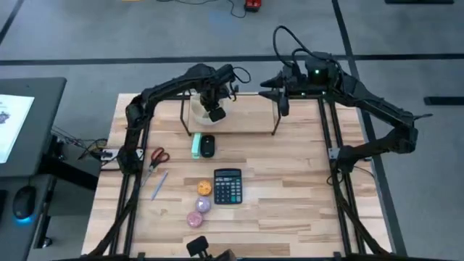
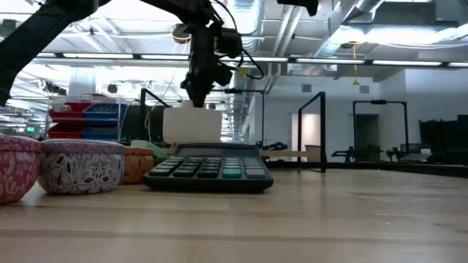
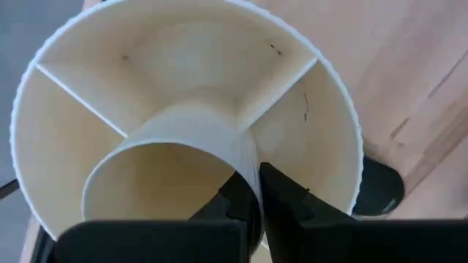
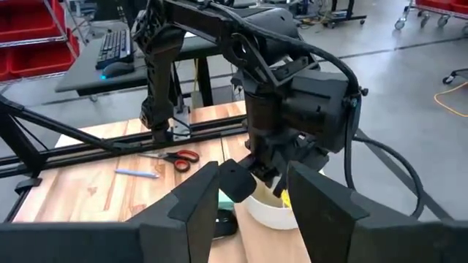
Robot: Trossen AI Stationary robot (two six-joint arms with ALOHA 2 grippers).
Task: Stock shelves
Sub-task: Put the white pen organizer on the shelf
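On the table's left side lay the scissors (image 1: 157, 156) and a pen (image 1: 159, 184), untouched; nearer the middle sat a green block (image 1: 196, 146), a black mouse (image 1: 208, 146), a calculator (image 1: 228, 185) and the small patterned tins (image 1: 199, 211), all in front of the shelves (image 1: 250, 122) and none yet stocked. The step in hand was judged to be the placing of a white divided cup (image 3: 183, 131) on the rack; the left gripper (image 1: 216, 110) hung over the left end of the pale plank at the table's far edge, and the wrist view showed its fingers (image 3: 281, 201) pinching the wall of the cup's inner tube, one inside and one outside. The low view set the cup at about plank height, though whether it rested on the wood could not be told. The next move seemed to call for settling the cup flat, then spreading the fingers and lifting straight clear so the tube was not dragged over. Further right, the right gripper (image 1: 270, 91) waited just behind the rack's right upright, its fingers (image 4: 311, 208) spread wide and holding nothing.
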